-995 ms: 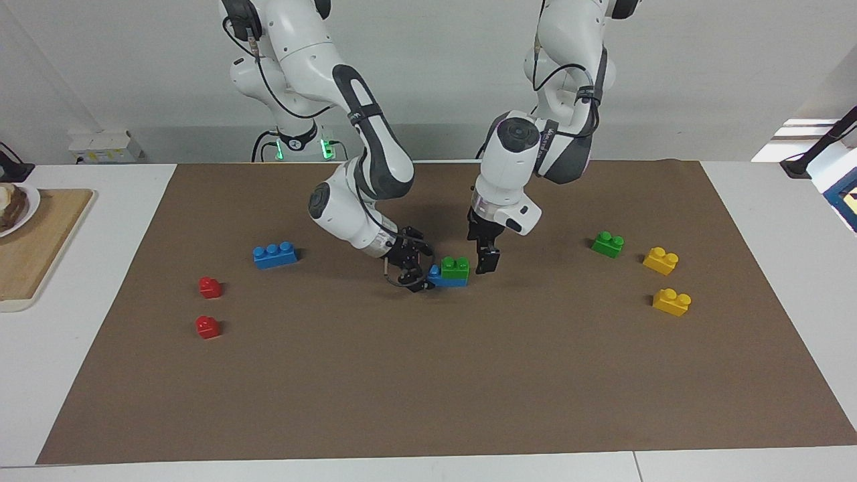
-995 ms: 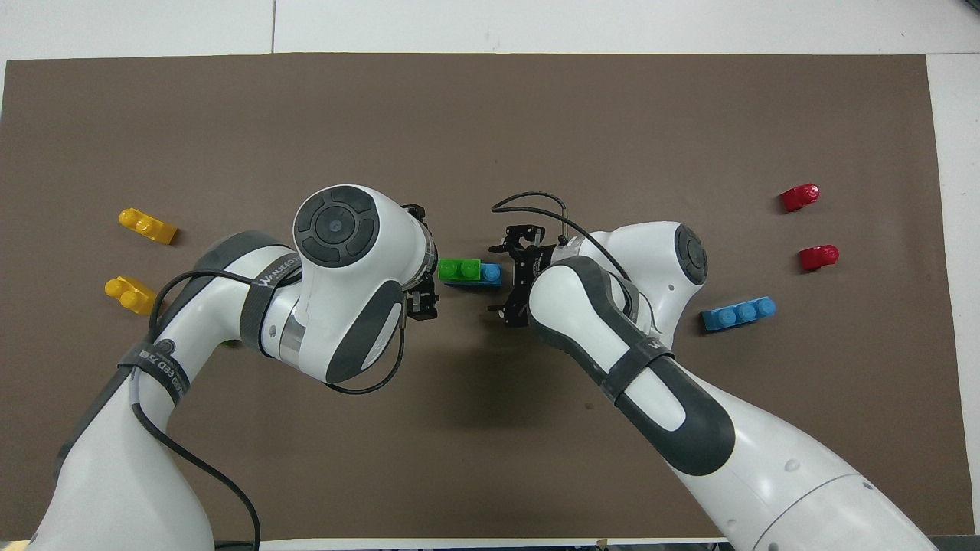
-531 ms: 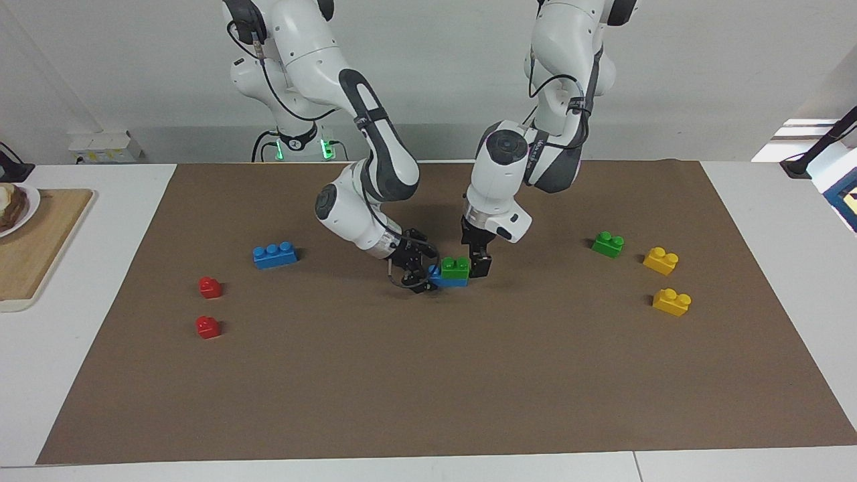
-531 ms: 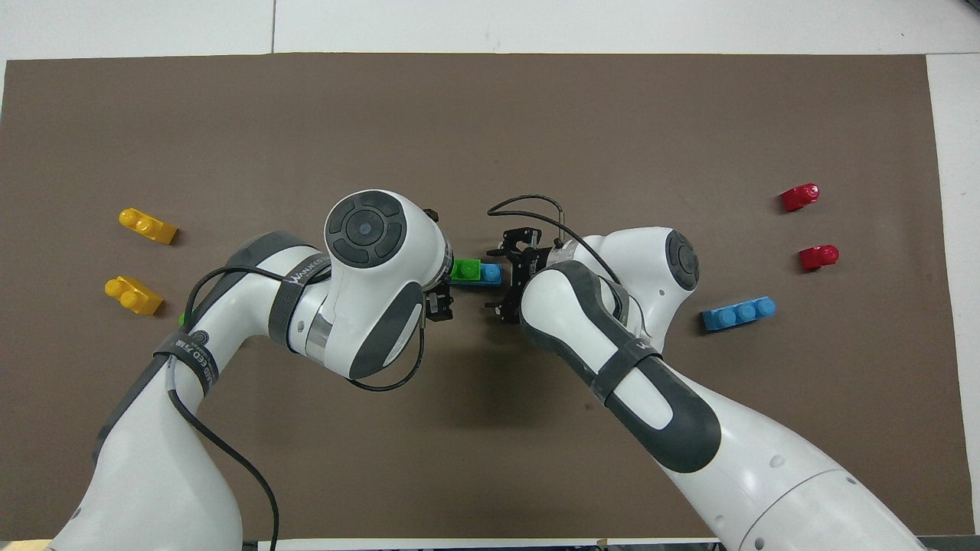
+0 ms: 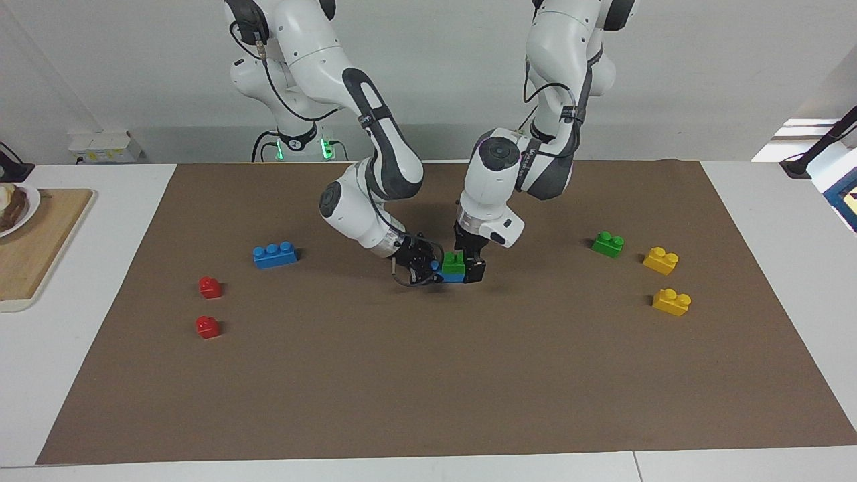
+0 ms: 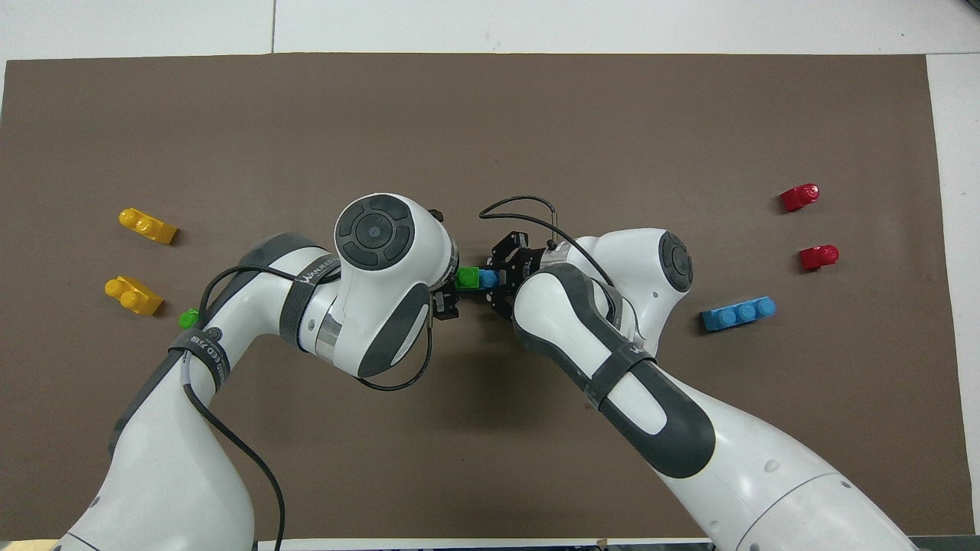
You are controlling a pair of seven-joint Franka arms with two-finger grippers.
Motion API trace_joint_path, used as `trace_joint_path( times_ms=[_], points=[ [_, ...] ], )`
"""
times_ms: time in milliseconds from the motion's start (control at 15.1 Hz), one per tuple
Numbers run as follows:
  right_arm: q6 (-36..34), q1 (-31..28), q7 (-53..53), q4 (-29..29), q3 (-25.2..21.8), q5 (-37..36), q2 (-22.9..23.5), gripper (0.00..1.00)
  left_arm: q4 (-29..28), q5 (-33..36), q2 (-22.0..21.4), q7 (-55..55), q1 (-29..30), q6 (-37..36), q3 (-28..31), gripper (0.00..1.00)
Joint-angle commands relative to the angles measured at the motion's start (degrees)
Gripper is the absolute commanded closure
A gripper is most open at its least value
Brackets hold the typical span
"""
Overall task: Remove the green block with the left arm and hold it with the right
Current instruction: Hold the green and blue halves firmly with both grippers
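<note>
A brown mat [image 5: 428, 375] covers most of the white worktop [image 5: 770, 221], with a pale wall [image 5: 428, 80] across the top of the facing view and a wooden board [image 5: 33, 241] at its left edge. At mid-frame the green block [image 5: 454, 262] sits on a blue brick [image 5: 450, 276]. The right gripper [image 5: 420, 268] has its jaws clenched on that blue brick's end. The left gripper [image 5: 469, 262] is still above and beside the green block, jaws released.
</note>
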Motion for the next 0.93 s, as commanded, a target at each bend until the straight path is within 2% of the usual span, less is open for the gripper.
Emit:
trace_joint_path(
  times_ms=[0,265,398,464,531,597,796,863],
  points=[
    [1.68,0.67,-1.80,0.43,-0.10,2.23,0.38,1.00,0.37,0.71,0.59,-1.17,-1.03,0.48,0.83,0.00],
    [3.52,1.37,-1.88,0.00,-0.10,2.23,0.55,1.00,0.36,0.71,0.50,-1.17,-1.47,-1.36,0.92,0.02],
    [3.79,1.55,-1.89,-0.09,-0.10,2.23,0.64,1.00,0.45,0.89,0.50,-1.17,-1.47,-1.63,0.92,0.36],
    [3.79,1.55,-1.97,-0.09,-0.10,2.23,0.64,1.00,0.63,1.41,0.50,-1.09,-1.47,-1.72,0.92,0.65],
    [3.88,1.55,-1.97,-0.09,-0.10,2.23,0.73,1.00,0.63,1.59,0.42,-1.08,-1.47,-1.72,0.84,0.82],
    [3.88,1.55,-1.97,-0.09,-0.10,2.23,0.64,1.00,0.63,1.59,0.41,-1.08,-1.47,-1.72,0.83,0.89],
    [3.88,1.55,-1.97,-0.09,-0.10,2.23,0.73,1.00,0.54,1.59,0.33,-1.08,-1.56,-1.81,0.83,1.00],
    [3.79,1.46,-1.89,-0.09,-0.10,2.23,0.64,1.00,0.54,1.59,0.33,-1.08,-1.56,-1.81,0.83,1.00]
  ],
)
